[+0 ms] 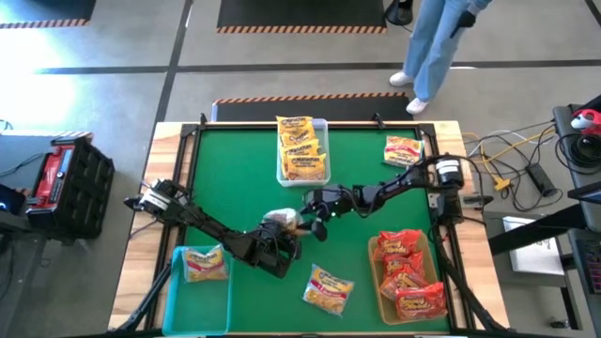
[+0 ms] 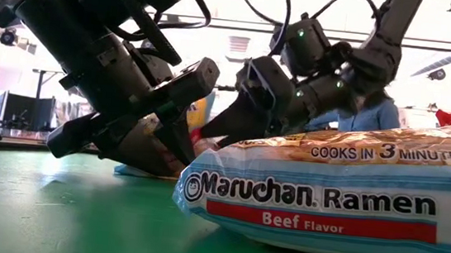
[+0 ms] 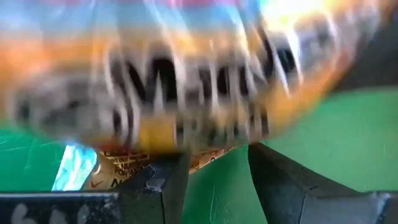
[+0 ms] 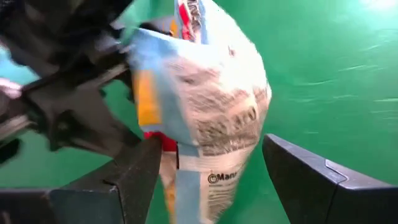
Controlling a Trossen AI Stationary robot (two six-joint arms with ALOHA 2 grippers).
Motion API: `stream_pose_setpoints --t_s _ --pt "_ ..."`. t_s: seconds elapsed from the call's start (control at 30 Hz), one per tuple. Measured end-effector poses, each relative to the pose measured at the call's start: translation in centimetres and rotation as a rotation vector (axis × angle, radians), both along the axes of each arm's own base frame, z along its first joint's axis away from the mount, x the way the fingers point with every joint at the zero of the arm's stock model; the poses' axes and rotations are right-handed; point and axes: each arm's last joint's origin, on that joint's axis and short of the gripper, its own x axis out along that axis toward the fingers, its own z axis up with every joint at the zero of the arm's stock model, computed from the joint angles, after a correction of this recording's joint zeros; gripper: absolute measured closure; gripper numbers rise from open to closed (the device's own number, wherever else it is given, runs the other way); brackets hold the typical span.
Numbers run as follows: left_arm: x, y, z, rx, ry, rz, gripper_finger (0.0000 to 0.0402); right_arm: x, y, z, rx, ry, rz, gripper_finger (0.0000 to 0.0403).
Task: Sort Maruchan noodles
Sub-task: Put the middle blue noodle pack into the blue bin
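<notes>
A pale-blue and yellow Maruchan packet (image 1: 282,220) sits between my two grippers at mid-table. My left gripper (image 1: 285,233) comes from the left and is part open at it. My right gripper (image 4: 210,146) comes from the right and is open. Its fingers stand on either side of the packet's printed back (image 4: 211,106), apart from it. The left wrist view shows the packet's front (image 3: 186,74) close up and blurred. Two more packets lie loose on the green table: one (image 1: 329,286) near the front, one (image 1: 404,150) at the far right. My left gripper has its two fingers apart at the packet (image 4: 134,84), slanting down from the table's left. The packet stands on edge, tilted, in front of the fingers (image 3: 158,180). Its pale-blue lower part (image 2: 134,168) is down at the table; whether it touches, I cannot tell.
A clear bin (image 1: 322,127) with yellow packets stands at the far middle. A teal bin (image 1: 178,296) with one packet is at the near left, and an orange bin (image 1: 376,282) with red packets at the near right. A person (image 1: 437,47) stands beyond the far edge.
</notes>
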Motion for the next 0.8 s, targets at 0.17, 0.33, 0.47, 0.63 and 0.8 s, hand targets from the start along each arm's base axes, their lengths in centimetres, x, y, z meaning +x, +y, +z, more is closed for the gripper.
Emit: stream_pose_setpoints --t_s 0.17,0.33,0.47,0.63,0.8 --pt "0.0 0.0 0.0 0.002 0.003 0.0 0.0249 0.9 0.2 -1.3 0.088 -0.011 0.026 0.0133" --pt "0.0 0.1 0.0 0.004 0.006 0.0 0.0249 1.9 0.4 -1.6 0.132 -0.01 0.096 0.0135" --pt "-0.1 0.1 0.0 0.006 0.01 -0.001 0.0249 2.3 0.6 -1.5 0.139 -0.012 0.117 0.0153" --pt "0.0 0.1 0.0 0.0 0.003 0.005 0.0249 2.1 0.6 -1.4 0.136 -0.01 0.12 0.0188" --pt "0.0 0.1 0.0 -0.002 -0.001 0.007 0.0249 2.0 0.7 -1.5 0.142 0.001 0.123 0.0218"
